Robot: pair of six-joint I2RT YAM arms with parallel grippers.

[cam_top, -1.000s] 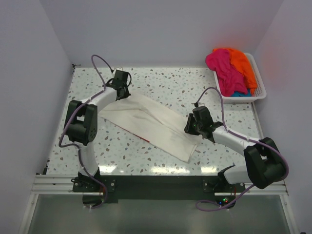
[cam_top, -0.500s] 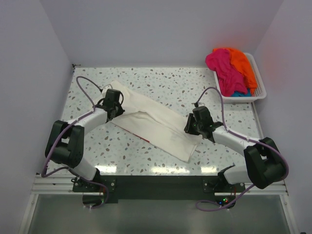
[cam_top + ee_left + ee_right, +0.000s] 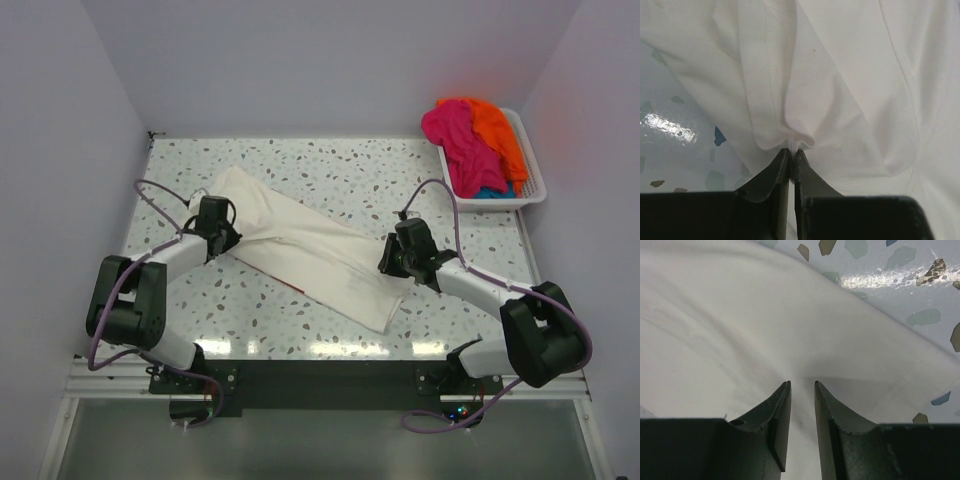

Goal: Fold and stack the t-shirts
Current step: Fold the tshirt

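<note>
the cream t-shirt (image 3: 310,255) lies diagonally across mid-frame on the tabletop (image 3: 400,180), soft and limp (likely to sag and drag). left hand (image 3: 791,150) is clamped on a pinch of it. right hand (image 3: 801,385) shows a slit between its fingers, and i cannot tell whether it grips. hems look the best hold.

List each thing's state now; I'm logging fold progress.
Cream-white cloth t-shirt: lying in a long strip, wrinkled, unstacked.
Left claw: shut on a pinched-up shirt fold.
Right claw: slightly open, over the shirt.
White plastic slatted basket: upright, full.
Magenta-pink t-shirt, orange t-shirt, teal t-shirt: crumpled, heaped in the basket.
</note>
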